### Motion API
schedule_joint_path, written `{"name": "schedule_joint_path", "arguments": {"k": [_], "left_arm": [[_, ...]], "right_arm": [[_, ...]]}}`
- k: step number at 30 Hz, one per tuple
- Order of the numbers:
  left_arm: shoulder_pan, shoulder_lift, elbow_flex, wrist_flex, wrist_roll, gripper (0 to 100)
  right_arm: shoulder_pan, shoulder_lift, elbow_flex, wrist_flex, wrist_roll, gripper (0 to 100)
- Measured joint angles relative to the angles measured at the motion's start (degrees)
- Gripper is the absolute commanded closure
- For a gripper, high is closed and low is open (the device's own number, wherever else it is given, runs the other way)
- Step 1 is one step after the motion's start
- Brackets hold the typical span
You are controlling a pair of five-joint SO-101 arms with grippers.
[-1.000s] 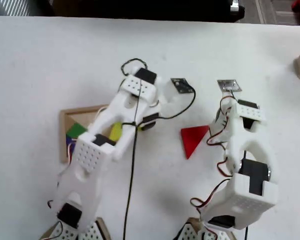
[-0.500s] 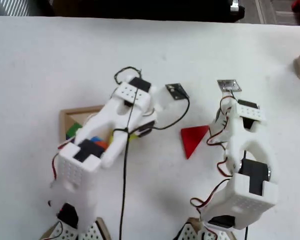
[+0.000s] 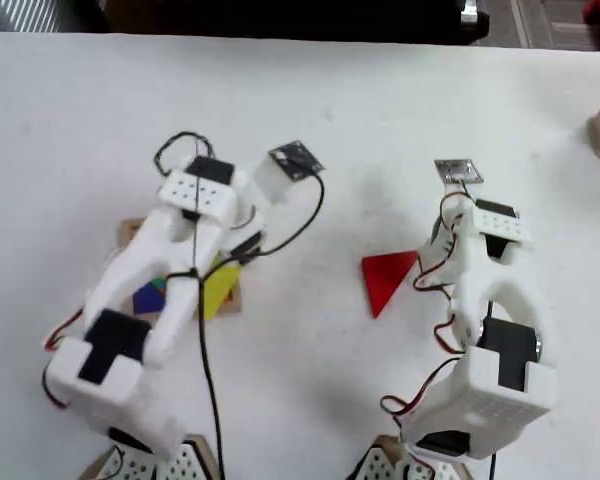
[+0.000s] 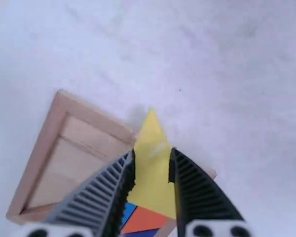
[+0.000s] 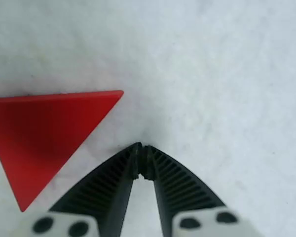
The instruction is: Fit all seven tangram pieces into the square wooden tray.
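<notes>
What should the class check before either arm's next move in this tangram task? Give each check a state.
1. yellow triangle seated flat in the wooden tray: not ok, its tip lies over the rim.
2. left gripper holding that piece: ok.
3. red triangle in the tray: not ok, it lies on the table, apart from the tray.
4. right gripper free: ok, shut, empty, beside the red triangle.
5. Bare floor in the tray: ok.

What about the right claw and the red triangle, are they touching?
Apart. The right wrist view shows bare white table between the shut right claw and the red triangle.
</notes>
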Motion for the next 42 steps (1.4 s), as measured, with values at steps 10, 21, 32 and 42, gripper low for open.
{"name": "schedule_joint_path", "arguments": {"k": [10,21,32,42], "left_arm": [[-7.5,-4.9,7.7,-7.6,2.5,82],[-14.1,-5.2,6.2,-4.7,17.6,92],[-10.2,-19.5,14.5,-5.4,17.7,98],[3.2,-35.9,30.9,-10.0,17.6,98]], "right_arm": [[-0.2,0.0,0.0,0.0,-0.2,98.1],[-0.3,0.0,0.0,0.0,-0.2,98.1],[-0.3,0.0,0.0,0.0,-0.2,98.1],[-0.3,0.0,0.0,0.0,-0.2,98.1]]}}
